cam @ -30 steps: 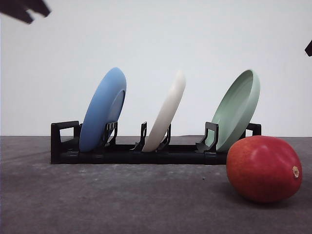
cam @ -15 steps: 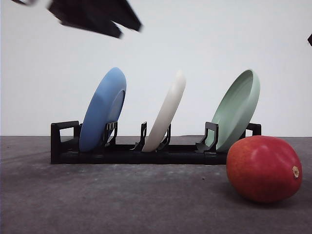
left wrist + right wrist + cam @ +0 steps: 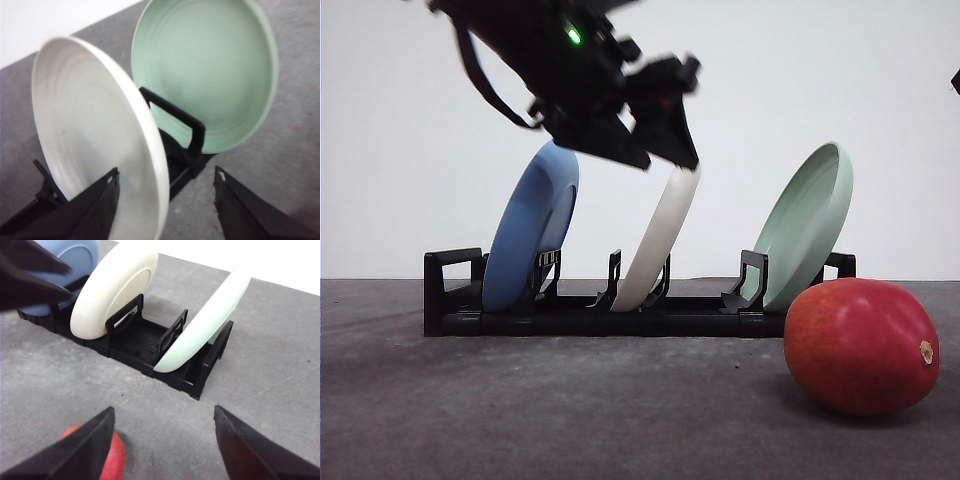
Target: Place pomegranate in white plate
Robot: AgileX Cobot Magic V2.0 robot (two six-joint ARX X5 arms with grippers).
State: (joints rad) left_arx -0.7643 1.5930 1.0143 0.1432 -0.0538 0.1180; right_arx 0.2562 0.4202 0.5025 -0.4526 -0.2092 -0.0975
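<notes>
reaching for the white plate rim with open left gripper; risking tipping it from the rack; right gripper hanging open too.

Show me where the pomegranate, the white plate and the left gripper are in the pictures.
pomegranate [image 3: 860,346]: front view, middle of its red skin.
white plate [image 3: 660,245]: front view, its edge-on side above the rack.
left gripper [image 3: 165,192]: left wrist view, midway between the two black fingertips, open short of the plate's rim.

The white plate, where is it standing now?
In the front view the white plate leans in the black rack's middle slot, between the blue plate and the green plate.
</notes>
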